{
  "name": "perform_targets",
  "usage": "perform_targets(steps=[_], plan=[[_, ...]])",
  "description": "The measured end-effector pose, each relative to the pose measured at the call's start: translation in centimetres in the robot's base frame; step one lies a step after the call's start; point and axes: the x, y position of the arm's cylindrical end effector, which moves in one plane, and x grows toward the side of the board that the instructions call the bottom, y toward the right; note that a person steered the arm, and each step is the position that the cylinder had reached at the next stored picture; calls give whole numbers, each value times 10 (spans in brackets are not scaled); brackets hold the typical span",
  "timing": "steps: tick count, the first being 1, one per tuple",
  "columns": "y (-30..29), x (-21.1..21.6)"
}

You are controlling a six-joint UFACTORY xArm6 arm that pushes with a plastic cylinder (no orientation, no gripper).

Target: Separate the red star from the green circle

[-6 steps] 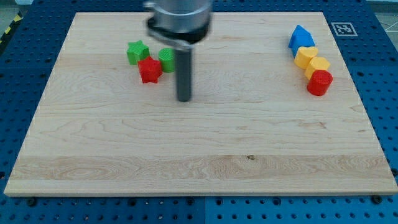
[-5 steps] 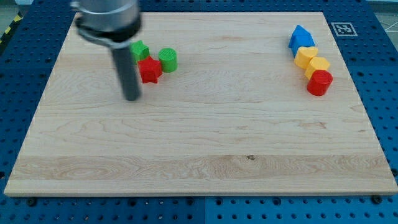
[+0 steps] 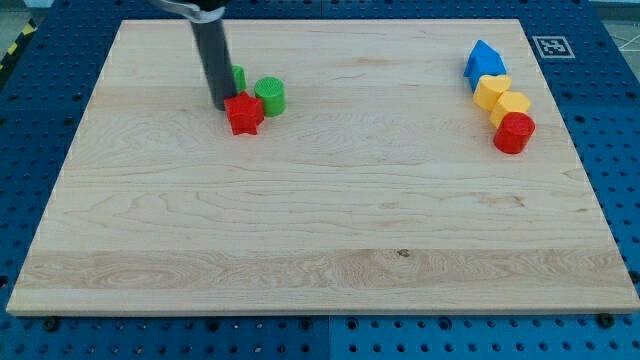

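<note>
The red star (image 3: 244, 113) lies in the upper left part of the wooden board (image 3: 320, 250). The green circle (image 3: 270, 96) sits just to its upper right, touching or nearly touching it. My tip (image 3: 219, 106) stands at the red star's upper left edge, right against it. The rod hides most of a green star (image 3: 238, 77), of which only a sliver shows to the rod's right.
At the view's upper right a blue block (image 3: 483, 60), a yellow block (image 3: 490, 90), a yellow hexagon (image 3: 513, 104) and a red circle (image 3: 514, 132) form a slanted row near the board's right edge.
My tip swept from the right of the red star to its lower left, then up to its upper left edge. The rod now covers the green star. The blocks have barely shifted.
</note>
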Motion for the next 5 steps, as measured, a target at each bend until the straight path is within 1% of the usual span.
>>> perform_targets(steps=[1,3,4,5], plan=[[13,15],[18,75],[11,101],[28,132]])
